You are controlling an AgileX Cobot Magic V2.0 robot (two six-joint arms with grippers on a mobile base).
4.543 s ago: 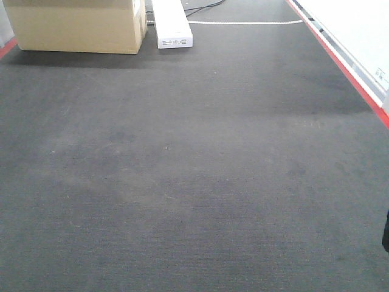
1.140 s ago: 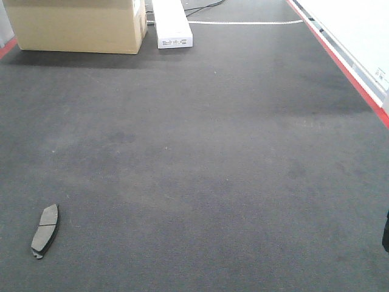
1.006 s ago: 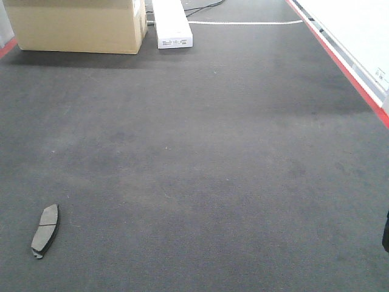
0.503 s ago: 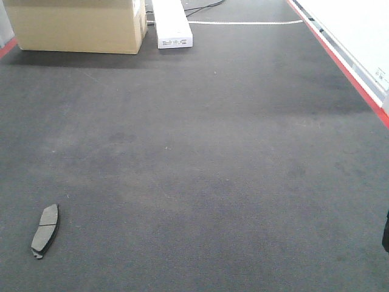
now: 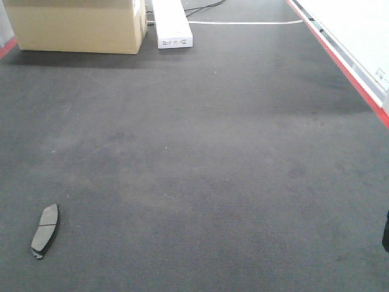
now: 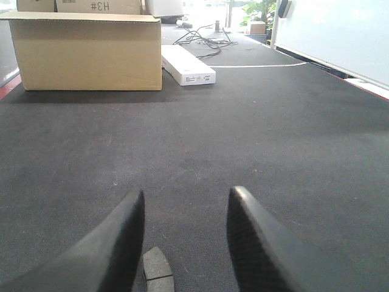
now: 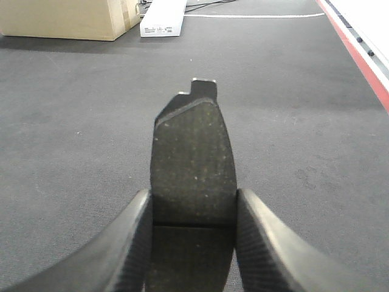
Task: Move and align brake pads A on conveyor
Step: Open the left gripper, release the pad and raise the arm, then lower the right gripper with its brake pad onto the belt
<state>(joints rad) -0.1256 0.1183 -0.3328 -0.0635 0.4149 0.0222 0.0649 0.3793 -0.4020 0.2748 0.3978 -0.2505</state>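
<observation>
One brake pad [image 7: 193,152] sat clamped in the right pincer [image 7: 193,196]; a second pad [image 6: 157,272] lay off-centre beneath the open, empty left pincer [image 6: 186,193].

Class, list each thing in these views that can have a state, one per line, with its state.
Flat curved dark-grey brake pad on the charcoal conveyor belt: lying flat, ungripped.
Second dark-grey brake pad: clamped between the right gripper's fingers.
Left gripper: open, fingers apart.
Right gripper: shut on the second dark-grey brake pad.
Tan cardboard box: open.
</observation>
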